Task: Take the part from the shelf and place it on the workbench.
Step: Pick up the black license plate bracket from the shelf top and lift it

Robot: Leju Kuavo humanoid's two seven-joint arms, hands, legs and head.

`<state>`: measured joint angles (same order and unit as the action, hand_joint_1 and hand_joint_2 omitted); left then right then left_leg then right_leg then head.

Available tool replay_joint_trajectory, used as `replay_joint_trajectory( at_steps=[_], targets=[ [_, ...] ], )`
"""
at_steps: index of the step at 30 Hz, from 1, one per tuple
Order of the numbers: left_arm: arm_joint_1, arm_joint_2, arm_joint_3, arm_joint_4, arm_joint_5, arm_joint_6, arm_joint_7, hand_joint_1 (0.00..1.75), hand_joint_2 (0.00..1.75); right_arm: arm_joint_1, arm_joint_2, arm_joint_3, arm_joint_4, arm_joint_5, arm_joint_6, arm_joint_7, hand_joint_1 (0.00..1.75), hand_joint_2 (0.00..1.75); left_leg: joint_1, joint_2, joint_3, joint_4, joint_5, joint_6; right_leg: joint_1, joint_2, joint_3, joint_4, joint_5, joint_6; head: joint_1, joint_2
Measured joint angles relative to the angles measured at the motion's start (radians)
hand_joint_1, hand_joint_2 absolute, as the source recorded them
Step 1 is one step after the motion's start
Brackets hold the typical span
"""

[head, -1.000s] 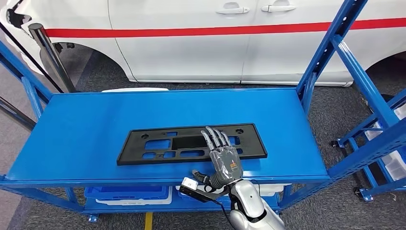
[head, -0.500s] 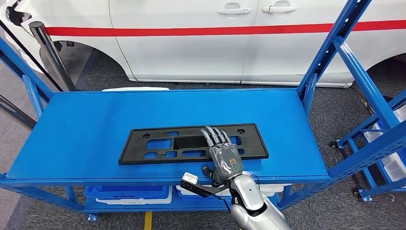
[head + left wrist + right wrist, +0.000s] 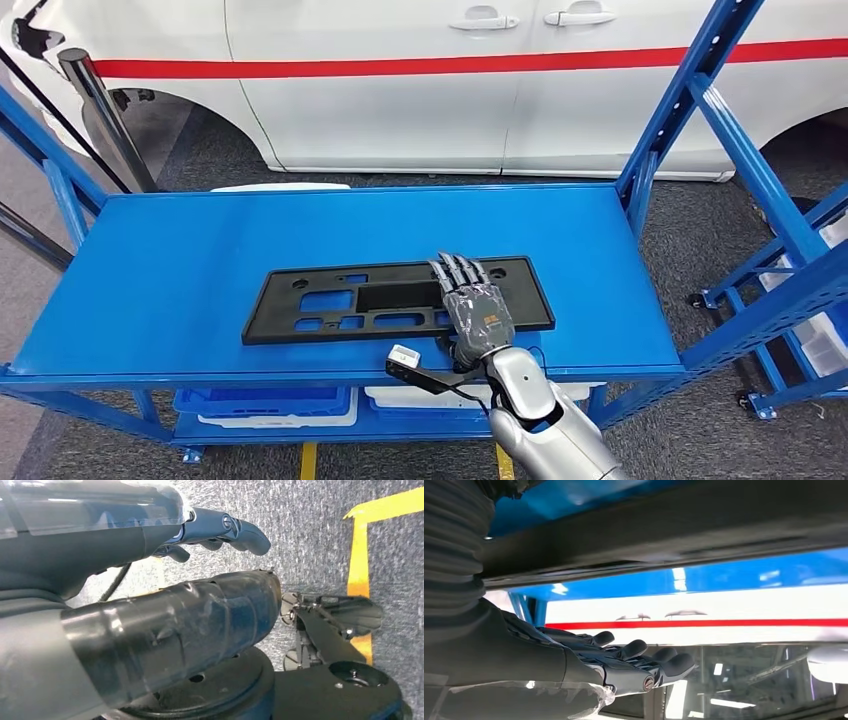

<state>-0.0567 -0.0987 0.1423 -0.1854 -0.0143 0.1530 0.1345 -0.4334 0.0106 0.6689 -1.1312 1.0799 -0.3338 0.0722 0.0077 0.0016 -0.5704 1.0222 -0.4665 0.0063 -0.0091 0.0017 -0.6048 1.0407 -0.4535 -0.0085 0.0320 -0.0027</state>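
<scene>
Where fingers lie flat, right hand (image 3: 478, 314) above part (image 3: 330, 300) (ungripped)

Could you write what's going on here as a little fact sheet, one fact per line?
Place: blue metal shelf beside a white car with a red stripe
Part: flat black plastic panel with cut-outs, lying on the shelf top
Right hand: hovering flat over the panel's right portion, fingers extended
Left hand: hanging over grey floor, holding nothing
Below: bins on the lower level
</scene>
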Motion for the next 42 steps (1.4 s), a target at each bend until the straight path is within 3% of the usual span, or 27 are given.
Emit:
replay_joint_trajectory(
  at_steps=[2, 5, 6, 7, 8, 11, 12, 14, 16, 18, 20, 21, 22, 23, 26, 28, 31, 33, 35, 37, 38, 40, 42],
  targets=[
    [0.0, 0.0, 0.002, 0.0, -0.001, 0.0, 0.0, 0.0, 0.0, -0.015, -0.001, 0.003, 0.009, 0.001, 0.004, 0.0, 0.0, 1.75, 0.003, 0.0, -0.018, 0.041, -0.03, -0.01, -0.003, -0.001, 0.002, -0.008, 0.005, -0.013, -0.001, 0.0],
    [0.001, 0.0, 0.006, 0.0, -0.001, 0.0, 0.0, 0.0, 0.0, -0.028, -0.001, 0.008, 0.023, 0.003, 0.018, 0.004, 0.0, 1.75, 0.005, 0.0, -0.1, 0.217, -0.117, -0.018, -0.001, -0.003, 0.003, -0.01, 0.006, -0.022, -0.002, 0.0],
    [0.002, 0.0, 0.007, 0.0, -0.002, 0.0, 0.0, 0.0, 0.0, -0.03, -0.002, 0.01, 0.029, 0.004, 0.025, 0.006, 0.0, 1.75, 0.005, 0.0, -0.121, 0.261, -0.128, -0.019, 0.0, -0.004, 0.003, -0.01, 0.006, -0.022, -0.002, 0.0],
    [0.003, 0.0, 0.008, 0.0, -0.002, 0.0, 0.0, 0.0, 0.0, -0.034, -0.002, 0.011, 0.035, 0.004, 0.031, 0.008, 0.0, 1.75, 0.005, 0.0, -0.126, 0.27, -0.119, -0.019, 0.001, -0.003, 0.003, -0.01, 0.006, -0.022, -0.002, 0.0],
    [0.004, 0.0, 0.009, 0.0, -0.003, 0.0, 0.001, 0.0, 0.0, -0.04, -0.002, 0.012, 0.041, 0.005, 0.037, 0.009, 0.0, 1.75, 0.005, 0.0, -0.111, 0.237, -0.092, -0.017, 0.001, -0.002, 0.004, -0.009, 0.006, -0.022, -0.002, 0.0],
    [0.003, 0.0, 0.01, 0.0, -0.006, 0.0, 0.001, 0.0, 0.0, -0.06, -0.002, 0.014, 0.057, 0.005, 0.051, 0.011, 0.0, 1.75, 0.002, 0.0, -0.019, 0.043, -0.004, -0.002, 0.004, 0.0, 0.007, -0.008, 0.005, -0.017, -0.001, 0.0],
    [0.002, 0.0, 0.01, 0.0, -0.007, 0.0, 0.001, 0.0, 0.0, -0.065, -0.003, 0.014, 0.062, 0.005, 0.053, 0.012, 0.0, 1.75, -0.001, 0.0, -0.003, 0.009, 0.004, 0.002, 0.005, 0.0, 0.006, -0.008, 0.006, -0.013, -0.001, 0.0],
    [0.001, 0.0, 0.01, 0.0, -0.009, 0.0, 0.001, 0.0, 0.0, -0.071, -0.003, 0.016, 0.07, 0.005, 0.055, 0.012, 0.0, 1.75, -0.005, -0.002, 0.001, -0.006, 0.006, 0.009, 0.005, 0.0, 0.005, -0.01, 0.008, -0.001, -0.001, 0.0],
    [0.002, 0.0, 0.01, 0.0, -0.009, 0.0, 0.001, 0.0, 0.0, -0.076, -0.003, 0.017, 0.076, 0.002, 0.058, 0.012, 0.87, 1.75, -0.001, -0.001, 0.005, -0.016, 0.014, 0.021, 0.004, -0.001, 0.002, -0.002, 0.001, 0.01, -0.001, 0.0],
    [0.002, 0.0, 0.01, 0.0, -0.01, -0.001, 0.001, 0.0, 0.0, -0.081, -0.004, 0.018, 0.085, -0.005, 0.069, 0.012, 1.75, 1.75, 0.004, 0.001, 0.008, -0.026, 0.021, 0.032, 0.003, -0.001, -0.028, 0.064, -0.043, 0.018, 0.0, 0.0],
    [0.002, 0.0, 0.011, 0.0, -0.01, -0.002, 0.0, 0.0, 0.0, -0.084, -0.004, 0.019, 0.096, -0.017, 0.082, 0.009, 1.75, 1.75, 0.003, 0.001, 0.006, -0.027, 0.022, 0.035, 0.002, -0.001, -0.089, 0.194, -0.107, 0.024, 0.001, 0.0],
    [0.003, 0.0, 0.011, 0.0, -0.01, -0.003, -0.001, 0.0, 0.0, -0.084, -0.005, 0.02, 0.102, -0.023, 0.087, 0.007, 1.75, 1.75, 0.003, 0.001, 0.005, -0.026, 0.022, 0.035, 0.0, -0.001, -0.115, 0.249, -0.124, 0.027, 0.001, 0.0],
    [0.003, 0.0, 0.011, 0.0, -0.01, -0.003, -0.003, 0.0, 0.0, -0.084, -0.006, 0.02, 0.107, -0.03, 0.091, 0.004, 1.75, 1.75, 0.003, 0.001, 0.005, -0.025, 0.022, 0.035, -0.001, -0.001, -0.127, 0.273, -0.123, 0.029, 0.001, 0.0],
    [0.003, 0.0, 0.012, 0.0, -0.01, -0.004, -0.005, 0.0, 0.0, -0.085, -0.007, 0.021, 0.112, -0.036, 0.094, 0.0, 1.75, 1.75, 0.003, 0.001, 0.005, -0.024, 0.021, 0.034, -0.003, -0.001, -0.122, 0.261, -0.105, 0.029, 0.001, 0.0],
    [0.003, 0.0, 0.015, 0.0, -0.008, -0.005, -0.018, 0.0, 0.0, -0.098, -0.009, 0.021, 0.122, -0.055, 0.102, -0.014, 1.75, 1.75, 0.001, -0.001, 0.004, -0.013, 0.013, 0.026, -0.005, -0.002, -0.032, 0.071, -0.013, 0.025, 0.001, 0.0],
    [0.002, 0.0, 0.017, 0.0, -0.008, -0.005, -0.029, 0.0, 0.0, -0.107, -0.01, 0.021, 0.125, -0.064, 0.11, -0.022, 1.75, 1.75, -0.002, -0.001, -0.001, -0.006, 0.008, 0.016, -0.002, -0.001, 0.0, 0.001, 0.002, 0.016, 0.001, 0.0],
    [0.002, 0.0, 0.018, 0.0, -0.012, 0.012, -0.05, 0.0, 0.0, -0.113, -0.012, 0.022, 0.127, -0.074, 0.116, -0.028, 1.75, 1.75, 0.001, -0.002, -0.002, -0.003, 0.003, -0.001, -0.001, -0.001, 0.004, -0.008, 0.004, -0.003, 0.0, 0.0],
    [0.003, 0.0, 0.021, 0.0, -0.014, 0.026, -0.061, 0.0, 0.87, -0.117, -0.013, 0.022, 0.127, -0.078, 0.117, -0.027, 1.75, 1.75, 0.004, -0.002, -0.023, 0.048, -0.033, -0.01, -0.004, -0.003, 0.008, -0.015, 0.008, -0.015, -0.001, 0.0],
    [0.004, 0.0, 0.023, 0.0, -0.018, 0.042, -0.067, 0.0, 1.75, -0.117, -0.014, 0.022, 0.128, -0.079, 0.117, -0.027, 1.75, 1.75, 0.006, -0.001, -0.08, 0.173, -0.097, -0.016, -0.003, -0.004, 0.008, -0.016, 0.009, -0.02, -0.002, 0.0],
    [0.005, -0.001, 0.024, 0.0, -0.024, 0.069, -0.057, 0.0, 1.75, -0.117, -0.015, 0.022, 0.129, -0.08, 0.119, -0.027, 1.75, 1.75, 0.006, -0.001, -0.126, 0.27, -0.124, -0.019, -0.001, -0.003, 0.008, -0.015, 0.008, -0.021, -0.002, 0.0],
    [0.005, -0.001, 0.024, 0.0, -0.027, 0.085, -0.049, 0.0, 1.75, -0.117, -0.016, 0.022, 0.129, -0.081, 0.121, -0.027, 1.75, 1.75, 0.006, -0.001, -0.123, 0.263, -0.108, -0.018, 0.0, -0.003, 0.009, -0.015, 0.008, -0.021, -0.002, 0.0],
    [0.005, -0.001, 0.025, 0.0, -0.031, 0.107, -0.036, 0.0, 1.75, -0.118, -0.016, 0.022, 0.13, -0.082, 0.125, -0.027, 1.75, 1.75, 0.006, -0.001, -0.07, 0.147, -0.039, -0.012, 0.0, -0.001, 0.012, -0.015, 0.007, -0.019, -0.002, 0.0],
    [0.003, -0.001, 0.026, 0.0, -0.031, 0.122, -0.025, 0.0, 1.75, -0.119, -0.016, 0.022, 0.13, -0.084, 0.127, -0.026, 1.75, 1.75, 0.002, -0.002, -0.013, 0.026, 0.006, -0.003, 0.003, 0.0, 0.013, -0.014, 0.007, -0.013, -0.002, 0.0]
  ],
)
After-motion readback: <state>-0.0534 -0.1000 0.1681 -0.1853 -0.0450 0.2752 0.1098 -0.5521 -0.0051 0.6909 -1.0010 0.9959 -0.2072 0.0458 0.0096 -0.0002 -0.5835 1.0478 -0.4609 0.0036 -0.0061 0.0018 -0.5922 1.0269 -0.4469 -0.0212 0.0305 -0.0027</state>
